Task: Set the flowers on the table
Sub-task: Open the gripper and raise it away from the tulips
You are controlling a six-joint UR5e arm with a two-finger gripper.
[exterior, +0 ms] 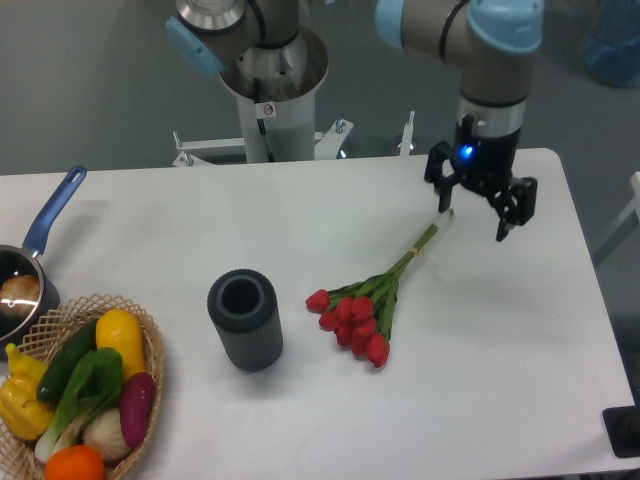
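Observation:
The flowers (365, 308), red tulips with green stems, lie flat on the white table (520, 330), blooms toward the front and stems pointing back right. My gripper (474, 218) hangs open above the stem ends, up and to the right of the bunch, with nothing between its fingers. It does not touch the flowers.
A dark grey cylindrical vase (244, 318) stands upright left of the flowers. A wicker basket (152, 345) of vegetables sits at the front left corner, with a blue-handled pot (30, 255) behind it. The robot's base (272, 85) stands behind the table's back edge.

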